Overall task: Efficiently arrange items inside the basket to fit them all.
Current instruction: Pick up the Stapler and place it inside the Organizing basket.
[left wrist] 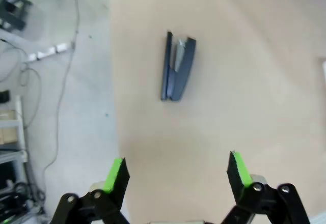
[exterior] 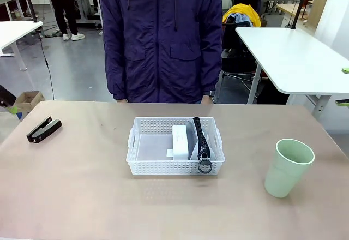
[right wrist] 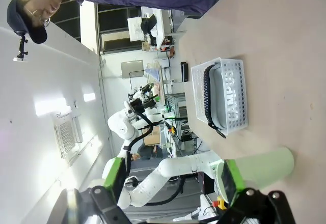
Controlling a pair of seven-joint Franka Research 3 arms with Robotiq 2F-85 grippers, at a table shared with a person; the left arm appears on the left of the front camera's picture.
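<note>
Worktop (exterior: 82,191), left: stapler (exterior: 43,129) lying alone; left hand (left wrist: 177,162) over the worktop near it, jaws wide, empty. Centre: basket (exterior: 174,167) holding box (exterior: 179,141) at middle, pouch (exterior: 200,136) along its right wall. Right, near: cup (exterior: 288,167) upright; right hand (right wrist: 172,175) spread wide, empty.

The basket (exterior: 174,167) is white plastic, the cup (exterior: 288,168) matt, the stapler (exterior: 43,129) black (bare metal inside), the table (exterior: 82,196) smooth.
</note>
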